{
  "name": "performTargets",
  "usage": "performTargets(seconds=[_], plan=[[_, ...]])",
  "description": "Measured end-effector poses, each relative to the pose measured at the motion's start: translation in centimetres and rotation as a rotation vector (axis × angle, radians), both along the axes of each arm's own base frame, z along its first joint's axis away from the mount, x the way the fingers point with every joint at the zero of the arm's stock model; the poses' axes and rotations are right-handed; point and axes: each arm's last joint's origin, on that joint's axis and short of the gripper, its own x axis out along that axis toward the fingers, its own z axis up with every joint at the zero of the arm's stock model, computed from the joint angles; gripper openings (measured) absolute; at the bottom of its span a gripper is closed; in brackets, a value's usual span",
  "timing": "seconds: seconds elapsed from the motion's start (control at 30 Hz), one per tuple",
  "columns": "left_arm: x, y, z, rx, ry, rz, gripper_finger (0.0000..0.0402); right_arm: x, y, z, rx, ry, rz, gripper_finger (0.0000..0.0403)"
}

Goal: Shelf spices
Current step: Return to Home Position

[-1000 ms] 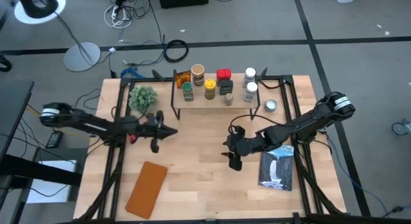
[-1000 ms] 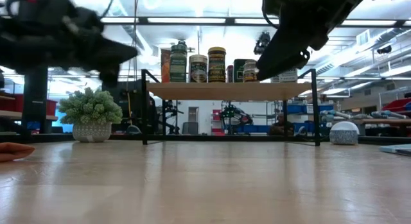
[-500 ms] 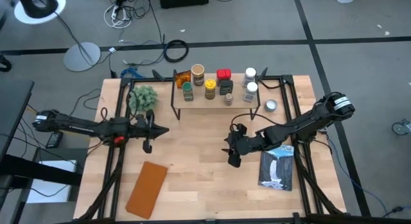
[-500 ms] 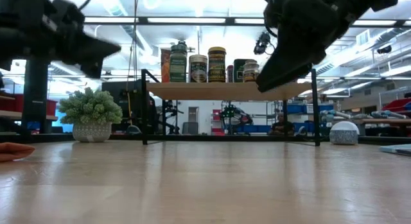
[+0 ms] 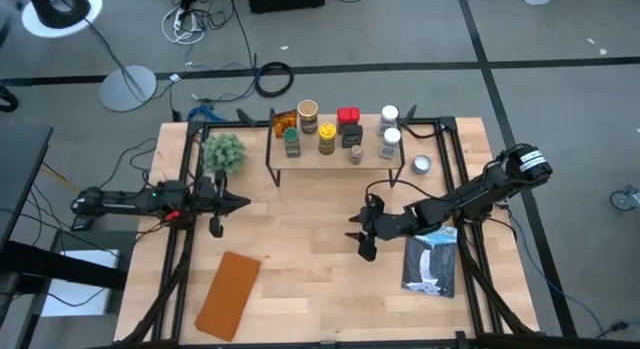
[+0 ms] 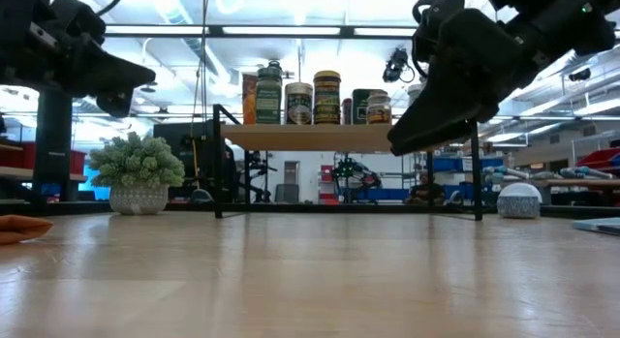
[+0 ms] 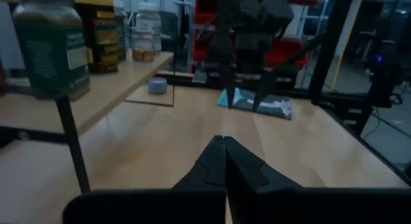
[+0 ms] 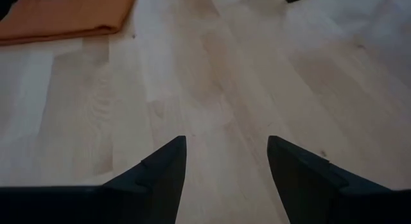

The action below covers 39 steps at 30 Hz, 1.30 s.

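Note:
Several spice jars, tins and an amber packet stand upright on the light-wood shelf at the table's far side; the low view shows them in a row on the board. My left gripper is shut and hovers near the table's left side, in front of the shelf's left end. It also shows in its own wrist view. My right gripper is open and empty, above bare wood in front of the shelf's right half, as its wrist view confirms. Neither gripper holds a spice.
A potted green plant sits left of the shelf. An orange flat pad lies at the near left. A blue-and-white packet lies near the right edge, and a shallow silver tin sits right of the shelf. Bare wood lies between the arms.
My left gripper has drawn back toward the table's left edge, staying shut. My right gripper has stayed almost in place, open, and has sunk a little toward the table. The spices and the shelf have kept still.

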Motion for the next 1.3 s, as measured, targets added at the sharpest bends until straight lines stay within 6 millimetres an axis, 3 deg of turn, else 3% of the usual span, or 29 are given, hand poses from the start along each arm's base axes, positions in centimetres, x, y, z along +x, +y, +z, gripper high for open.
performTargets(seconds=[0.27, 0.57, 0.73, 0.97, 1.3], plan=[[-0.1, 0.1, 0.4, 0.000, -0.010, 0.021, 0.0000, 0.0, -0.1, -0.1, -0.005, -0.010, 0.008, 0.0215], [0.3, 0.0, -0.6, -0.023, -0.036, 0.012, 0.0000, 0.2, -0.5, 0.0, -0.031, -0.026, 0.014, 0.0216], [0.4, -0.1, -0.7, -0.026, -0.031, -0.008, 0.0000, -0.8, -0.7, -1.2, 0.000, -0.085, 0.079, 0.0217], [0.3, -0.1, 0.1, -0.033, -0.116, -0.009, 0.0000, -4.5, -1.8, -3.7, 0.076, -0.188, 0.121, 0.0216], [0.3, 0.0, 0.5, -0.035, -0.151, -0.009, 0.0000, -11.0, -4.1, -3.0, 0.121, -0.374, 0.122, 0.0216]])
